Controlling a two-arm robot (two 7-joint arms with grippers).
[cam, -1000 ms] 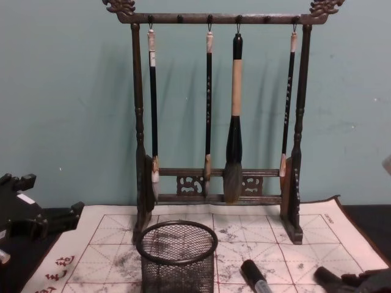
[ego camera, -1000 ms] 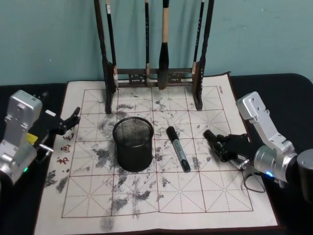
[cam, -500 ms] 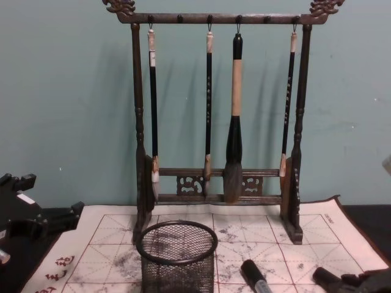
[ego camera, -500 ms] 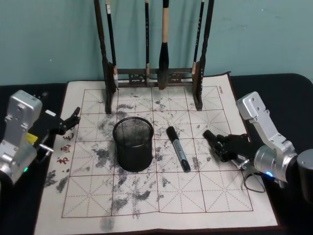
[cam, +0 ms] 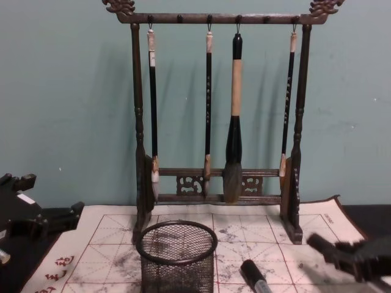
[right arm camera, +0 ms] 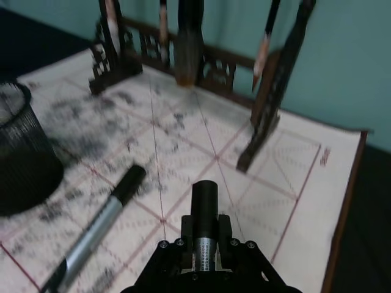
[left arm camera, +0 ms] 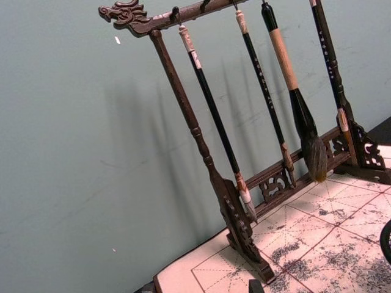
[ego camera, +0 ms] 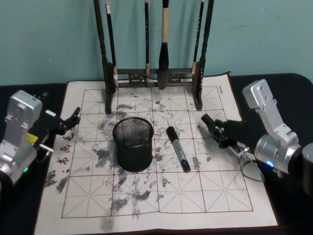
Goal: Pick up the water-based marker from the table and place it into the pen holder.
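1. Left gripper (ego camera: 73, 119) sits at the left edge of the cloth (ego camera: 215, 196) on the table (ego camera: 293, 88). Its jaws are apart and hold nothing. Same spot as a second ago.
2. Pen holder (ego camera: 133, 145) stands upright left of centre on the cloth, on the near side of the brush rack (ego camera: 154, 74). Unmoved.
3. Marker (ego camera: 178, 149) lies flat on the cloth just right of the pen holder, not touching it, black cap toward the far side. Unmoved.
4. Right gripper (ego camera: 207, 120) is right of the marker and apart from it, fingers closed on a second black-capped marker, holding it. Since a second ago it has shifted toward the far side. In the chest view it shows higher.
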